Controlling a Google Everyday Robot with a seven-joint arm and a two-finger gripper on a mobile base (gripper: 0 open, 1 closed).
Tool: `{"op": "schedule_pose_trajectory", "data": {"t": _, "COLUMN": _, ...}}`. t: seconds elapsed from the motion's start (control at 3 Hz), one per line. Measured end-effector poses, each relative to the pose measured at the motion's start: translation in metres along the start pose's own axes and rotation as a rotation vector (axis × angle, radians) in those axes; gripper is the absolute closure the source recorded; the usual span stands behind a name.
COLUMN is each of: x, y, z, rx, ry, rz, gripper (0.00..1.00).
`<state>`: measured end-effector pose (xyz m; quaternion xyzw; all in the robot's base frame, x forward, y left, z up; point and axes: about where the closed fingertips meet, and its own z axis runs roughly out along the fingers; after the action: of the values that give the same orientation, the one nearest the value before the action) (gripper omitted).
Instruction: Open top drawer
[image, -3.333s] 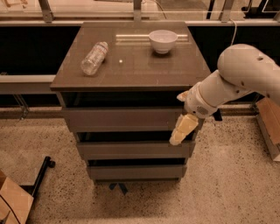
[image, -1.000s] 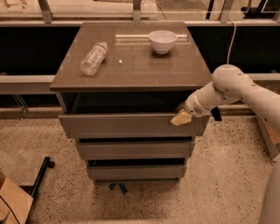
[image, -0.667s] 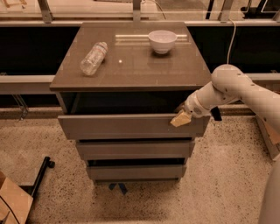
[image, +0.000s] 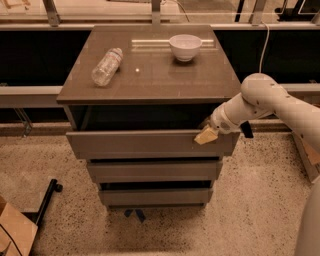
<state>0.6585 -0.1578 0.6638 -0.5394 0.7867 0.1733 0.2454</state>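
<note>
The top drawer (image: 145, 144) is a wide grey-brown flat front, the uppermost of three, and it stands pulled out from the cabinet with a dark gap showing behind its upper edge. My gripper (image: 206, 134) is at the top right edge of that drawer front, its tan fingertip resting over the rim. The white arm reaches in from the right. The two shorter drawer fronts (image: 154, 171) below sit further back.
On the cabinet top (image: 150, 70) lie a clear plastic bottle (image: 106, 66) on its side and a white bowl (image: 185, 47). A cardboard box corner (image: 15, 232) and a black wheeled leg (image: 42, 200) are on the floor at the left. A dark ledge runs behind.
The gripper came down to the top drawer's rim. The top drawer has come out towards the camera; over the last second little has moved.
</note>
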Motion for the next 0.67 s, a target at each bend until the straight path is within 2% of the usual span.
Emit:
{"op": "schedule_pose_trajectory", "data": {"t": 0.33, "x": 0.0, "y": 0.0, "z": 0.0, "rx": 0.0, "ry": 0.0, "rz": 0.0, "gripper": 0.41}}
{"op": "schedule_pose_trajectory", "data": {"t": 0.67, "x": 0.0017, "y": 0.0034, "z": -0.0002, "rx": -0.005, "ry": 0.003, "rz": 0.006, "gripper": 0.1}}
